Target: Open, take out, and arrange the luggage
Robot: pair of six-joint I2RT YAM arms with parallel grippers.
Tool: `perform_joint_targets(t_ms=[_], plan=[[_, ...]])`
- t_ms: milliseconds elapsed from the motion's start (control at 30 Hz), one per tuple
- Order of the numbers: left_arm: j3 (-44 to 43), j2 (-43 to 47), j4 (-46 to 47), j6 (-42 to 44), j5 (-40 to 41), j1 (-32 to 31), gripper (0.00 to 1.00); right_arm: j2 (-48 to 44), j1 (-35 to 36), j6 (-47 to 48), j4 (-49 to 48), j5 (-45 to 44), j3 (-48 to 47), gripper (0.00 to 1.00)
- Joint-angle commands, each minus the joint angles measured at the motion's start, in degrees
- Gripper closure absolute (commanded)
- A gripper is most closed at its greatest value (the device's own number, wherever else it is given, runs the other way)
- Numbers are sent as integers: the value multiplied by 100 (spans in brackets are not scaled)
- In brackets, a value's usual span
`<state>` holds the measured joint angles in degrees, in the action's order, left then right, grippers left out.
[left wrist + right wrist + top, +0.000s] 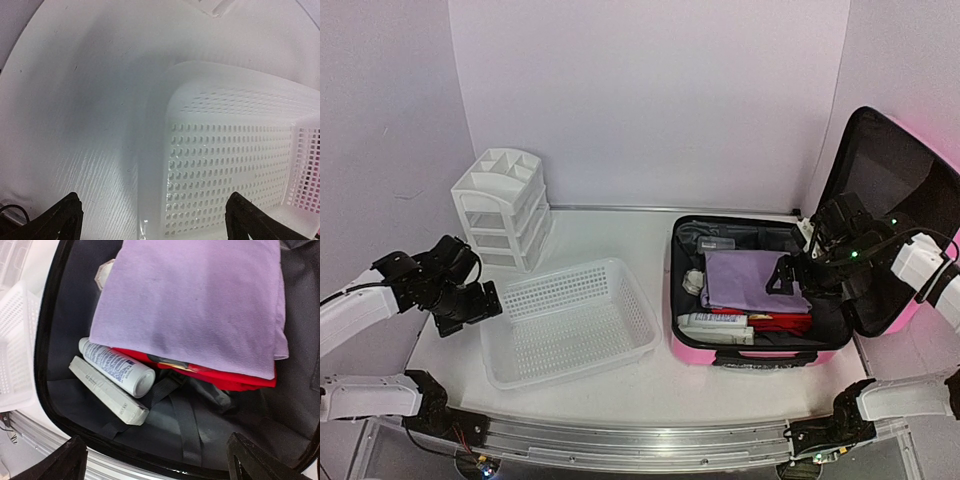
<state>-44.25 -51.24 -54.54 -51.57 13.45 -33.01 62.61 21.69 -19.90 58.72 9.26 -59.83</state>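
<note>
Jaws on both grippers spread wide, nothing held. Left gripper (488, 300) hovers low over the table (660, 385), just beside the left end of the white mesh basket (570, 335), and the wrist view looks down on that basket's corner. Right gripper (790, 275) hangs over the luggage (686, 352), which lies open at the table's right with its lid raised on the right side. Inside, a lilac folded cloth (190, 305) lies on a red garment (220, 377), with a white tube (117, 367) and a flat white box (107, 390) touching side by side next to them. White drawer organizer (500, 205) stands at back left
</note>
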Motion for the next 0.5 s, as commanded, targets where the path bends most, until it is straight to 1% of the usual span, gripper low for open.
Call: perform_joint_targets(t_ms=[0,67,133,200,300,367,467], plan=[[272,-389,684,427,-838,574,4,47,21,40,-274,371,59,2],[258,-687,1042,736,-863,679,20,90,21,54,-301,670,91,2],[165,-1012,1268,1031,-688,682,31,102,19,49,-438,926,186,2],[-42,-1297,1356,1439,-484,683,38,119,24,4,-483,974,232,2],[-254,-1627,1660,1931,-371,681,44,165,25,-5,-535,1140,264,2],[-337,-1841,2000,2177,-560,682,48,236,26,2,-591,1191,287,2],[-453,-2240,2307,2309,-968,682,56,469,155,-71,-594,1020,147,2]])
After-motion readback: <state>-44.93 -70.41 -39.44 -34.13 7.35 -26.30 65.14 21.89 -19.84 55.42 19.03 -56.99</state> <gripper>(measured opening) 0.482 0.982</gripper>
